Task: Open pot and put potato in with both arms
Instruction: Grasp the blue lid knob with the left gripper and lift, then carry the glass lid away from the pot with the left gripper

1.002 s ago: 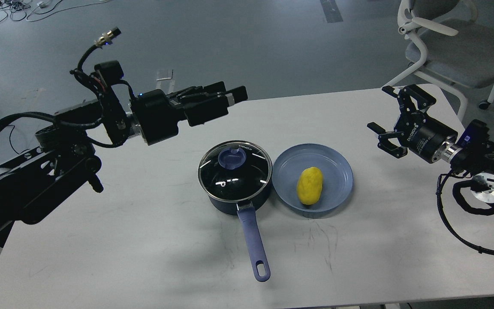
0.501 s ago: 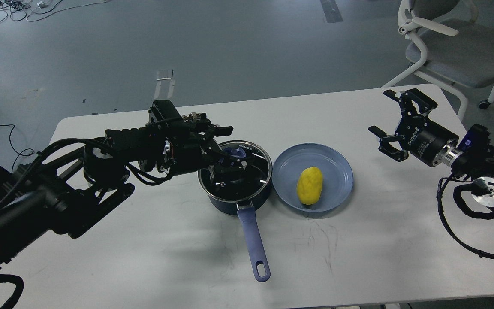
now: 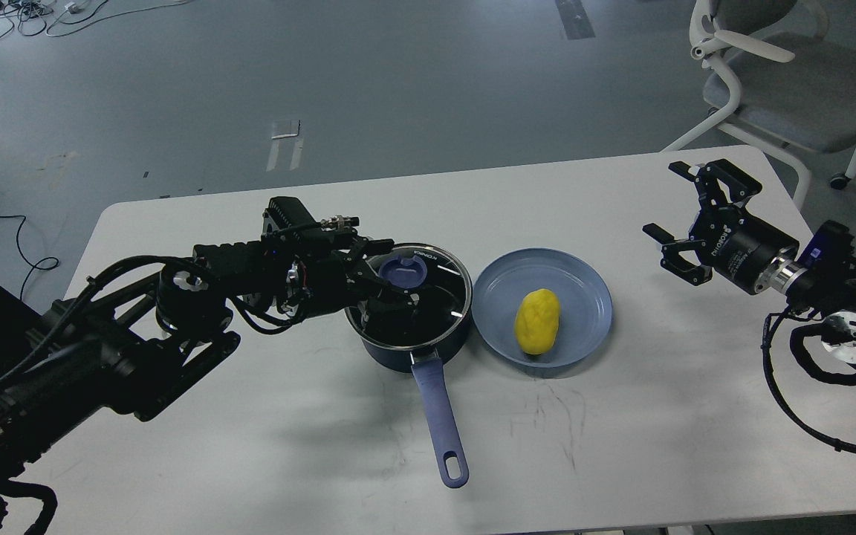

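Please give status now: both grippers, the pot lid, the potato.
Left gripper at lid knob, grip unclear. Right gripper open, hanging right of plate. Lid on pot. Potato on plate, path clear.

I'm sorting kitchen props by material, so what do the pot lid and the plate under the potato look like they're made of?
The pot lid looks like clear glass with a metal rim: it gives sharp white glints and shows the dark inside. Its knob looks like matte blue plastic. The plate appears to be smooth blue plastic or glazed ceramic, evenly coloured and softly shiny; which one is unclear.
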